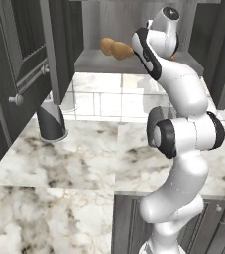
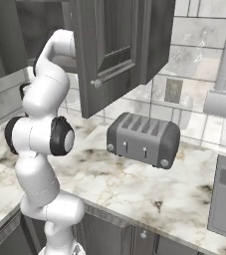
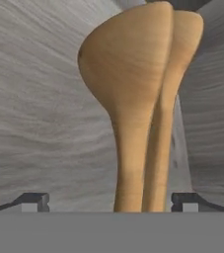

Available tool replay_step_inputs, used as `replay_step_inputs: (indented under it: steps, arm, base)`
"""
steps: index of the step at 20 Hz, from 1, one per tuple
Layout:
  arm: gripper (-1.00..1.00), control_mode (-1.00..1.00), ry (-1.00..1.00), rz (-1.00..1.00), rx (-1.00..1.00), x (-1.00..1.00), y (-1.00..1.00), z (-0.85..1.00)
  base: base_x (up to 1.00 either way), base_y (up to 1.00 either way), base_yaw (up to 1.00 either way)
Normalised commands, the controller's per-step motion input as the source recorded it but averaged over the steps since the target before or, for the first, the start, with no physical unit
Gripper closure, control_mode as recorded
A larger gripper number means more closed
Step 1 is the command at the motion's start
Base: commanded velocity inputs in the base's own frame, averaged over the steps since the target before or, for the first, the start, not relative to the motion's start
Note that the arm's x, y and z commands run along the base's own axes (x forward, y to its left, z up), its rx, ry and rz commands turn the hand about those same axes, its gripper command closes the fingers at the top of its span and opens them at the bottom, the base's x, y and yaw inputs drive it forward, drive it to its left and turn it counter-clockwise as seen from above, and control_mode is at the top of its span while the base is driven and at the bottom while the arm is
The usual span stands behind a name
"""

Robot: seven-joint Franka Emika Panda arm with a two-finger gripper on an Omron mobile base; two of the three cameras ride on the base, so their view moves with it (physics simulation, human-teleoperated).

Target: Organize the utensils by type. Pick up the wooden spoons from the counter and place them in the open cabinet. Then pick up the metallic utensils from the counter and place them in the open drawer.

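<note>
Two wooden spoons point(image 1: 115, 48) lie side by side on the light grey shelf of the open cabinet point(image 1: 96, 62), bowls pointing left. In the hand view the nearer wooden spoon point(image 3: 133, 74) overlaps the other one point(image 3: 186, 39), and both handles run down between my fingertips. My gripper point(image 3: 111, 202) is open, with its fingertips point(image 3: 34, 200) wide apart on either side of the handles and touching neither. My arm reaches up into the cabinet from the counter point(image 1: 84, 149). The metallic utensils and the drawer are out of view.
An open cabinet door point(image 1: 59, 44) hangs left of the shelf, and another door with a bar handle point(image 1: 29, 79) stands further left. A grey striped pot point(image 1: 52, 121) sits on the counter below. A grey toaster point(image 2: 144, 139) stands on the counter point(image 2: 134, 184) to the right.
</note>
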Motion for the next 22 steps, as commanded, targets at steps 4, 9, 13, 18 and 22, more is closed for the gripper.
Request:
replay_step_inputs:
  steps: [4,9,13,18,22]
  arm:
    - [-1.0,-1.0,-0.01,0.0,0.0,-0.67,0.02,-0.36]
    - [-1.0,-1.0,-0.06,-0.01,0.0,-0.83,0.05,-0.35]
    - [-1.0,-1.0,-0.02,-0.03,0.0,-0.85,0.1,-0.15]
    - [-1.0,-1.0,0.0,-0.17,0.0,-0.78,0.18,0.0]
    - [-1.0,-1.0,0.04,-0.31,0.01,-0.83,0.22,0.0]
  base:
    - [0.0,0.0,0.0]
    - [0.0,0.0,0.0]
    - [0.0,0.0,0.0]
    - [0.0,0.0,0.0]
    - [0.0,0.0,0.0]
